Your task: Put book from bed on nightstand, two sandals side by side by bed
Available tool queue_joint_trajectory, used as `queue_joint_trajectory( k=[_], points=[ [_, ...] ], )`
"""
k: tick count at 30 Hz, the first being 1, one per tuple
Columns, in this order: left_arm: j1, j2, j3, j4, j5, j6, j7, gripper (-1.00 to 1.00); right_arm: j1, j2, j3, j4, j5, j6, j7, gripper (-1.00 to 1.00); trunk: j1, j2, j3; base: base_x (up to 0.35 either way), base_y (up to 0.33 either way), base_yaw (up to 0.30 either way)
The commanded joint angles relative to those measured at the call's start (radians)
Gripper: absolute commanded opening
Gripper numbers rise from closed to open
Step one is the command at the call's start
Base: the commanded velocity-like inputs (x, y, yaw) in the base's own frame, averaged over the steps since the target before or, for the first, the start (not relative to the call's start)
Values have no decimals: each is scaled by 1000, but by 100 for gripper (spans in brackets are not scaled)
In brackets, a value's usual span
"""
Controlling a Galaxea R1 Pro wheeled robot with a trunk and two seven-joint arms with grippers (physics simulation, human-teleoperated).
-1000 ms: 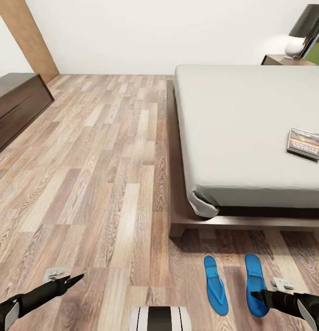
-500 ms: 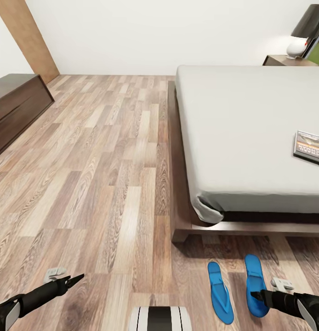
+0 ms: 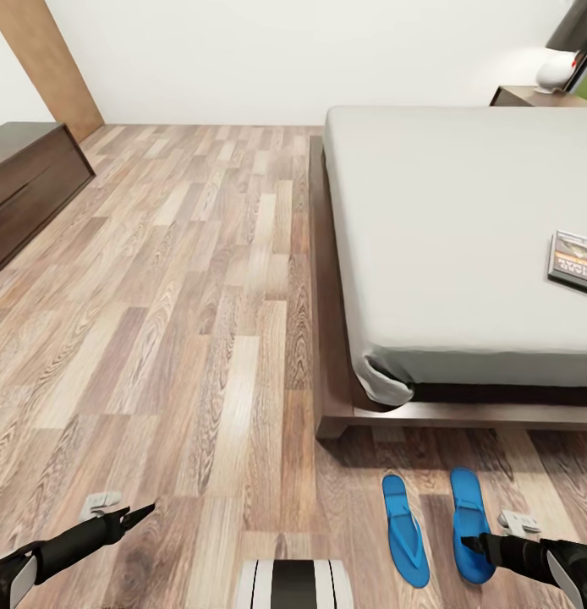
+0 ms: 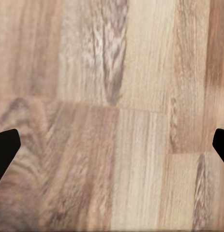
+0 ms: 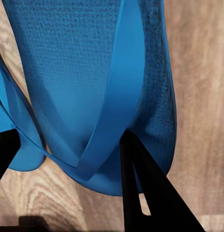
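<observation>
Step in hand: the sandal part of the task, judging by where the right gripper (image 3: pixel 473 545) sits, at the toe end of the nearer sandal (image 3: pixel 471 523).
Right gripper state: in the right wrist view one dark finger (image 5: pixel 141 193) is pushed in under the thong strap (image 5: pixel 114 96) and the other finger (image 5: pixel 4 152) stands off to the far side; the jaws are spread, and I cannot tell whether they are gripping the sandal at all.
Left gripper state: the left gripper (image 3: pixel 141 512) hangs over bare floor (image 3: pixel 200 296), fingertips wide apart, nothing between them.
Sandals: the second sandal (image 3: pixel 405 529) lies just beside the one at the right gripper, the second on the floor near the foot of the bed (image 3: pixel 463 245) and the other just above it, roughly parallel.
Book: the book (image 3: pixel 575 260) lies on the mattress, well beyond the right gripper and off to its outer side.
Next move calls for: probably setting the sandal down and freeing the finger from the strap without dragging the sandal askew, then going for the book.
</observation>
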Motion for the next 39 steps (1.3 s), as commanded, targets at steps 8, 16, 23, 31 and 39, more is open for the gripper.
queue_joint_trajectory(
  k=[8, 16, 23, 31, 39],
  points=[
    [-1, 0, 9, 0, -9, -1, -4, 100, 0, 4, -10, 0, 1, -85, 9, -100, 2, -1, -16, 0, 0, 0],
    [-1, 0, 10, 0, -9, -1, -4, 100, 0, 4, -10, 24, 0, -275, 9, -100, 2, -1, -16, 0, 0, 0],
    [-1, 0, 10, 0, -9, 0, -4, 100, 0, 4, -9, 44, 0, -281, 11, -100, 4, -3, -39, 0, 0, 0],
    [-1, 0, 9, 0, -9, 0, -4, 100, 0, 4, -9, 44, 0, -281, 12, -100, 8, -5, -70, 0, 0, 0],
    [-1, 0, 9, 0, -9, 0, -4, 100, 0, 4, -9, 44, 0, -281, 12, -100, 11, -6, -101, 0, 0, 0]
  ],
)
